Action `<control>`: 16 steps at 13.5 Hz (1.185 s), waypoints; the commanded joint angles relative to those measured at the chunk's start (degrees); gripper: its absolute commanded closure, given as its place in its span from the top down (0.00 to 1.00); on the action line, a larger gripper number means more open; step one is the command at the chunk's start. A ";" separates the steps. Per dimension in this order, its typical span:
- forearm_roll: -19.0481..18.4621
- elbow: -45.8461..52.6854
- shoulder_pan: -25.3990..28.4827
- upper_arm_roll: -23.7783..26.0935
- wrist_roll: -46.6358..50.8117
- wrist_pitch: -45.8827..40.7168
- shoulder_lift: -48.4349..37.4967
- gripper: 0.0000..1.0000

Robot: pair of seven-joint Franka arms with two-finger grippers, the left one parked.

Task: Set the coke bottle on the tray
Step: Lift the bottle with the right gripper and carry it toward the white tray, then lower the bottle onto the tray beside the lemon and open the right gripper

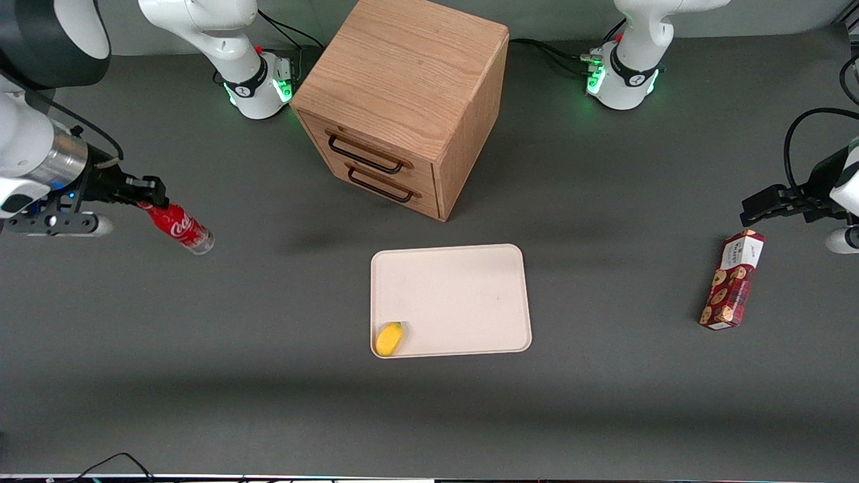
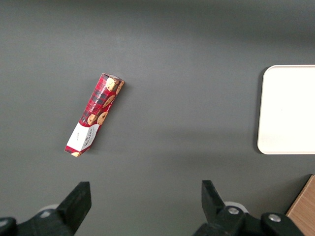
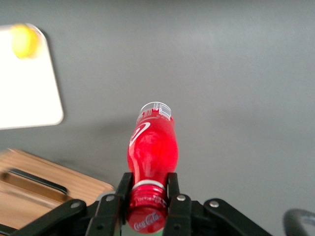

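The coke bottle point(image 1: 178, 227), red with a white script label and a clear base, hangs tilted in the air at the working arm's end of the table. My gripper point(image 1: 149, 199) is shut on its red cap and neck, base pointing down toward the table. In the right wrist view the fingers point(image 3: 171, 189) clamp the bottle point(image 3: 151, 152) just below the cap. The cream-white tray point(image 1: 463, 295) lies flat near the table's middle, nearer the front camera than the cabinet; its corner shows in the right wrist view point(image 3: 29, 93).
A small yellow object point(image 1: 389, 338) lies in the tray's corner nearest the front camera. A wooden two-drawer cabinet point(image 1: 402, 100) stands farther from the camera than the tray. A red-brown cookie box point(image 1: 731, 280) lies toward the parked arm's end.
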 commanded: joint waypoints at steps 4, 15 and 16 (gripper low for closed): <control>-0.17 22.09 2.84 9.52 17.52 -1.62 17.35 0.00; -8.44 29.76 19.81 9.79 34.41 11.75 37.14 0.00; -8.44 29.68 20.78 9.79 35.73 11.75 38.19 0.00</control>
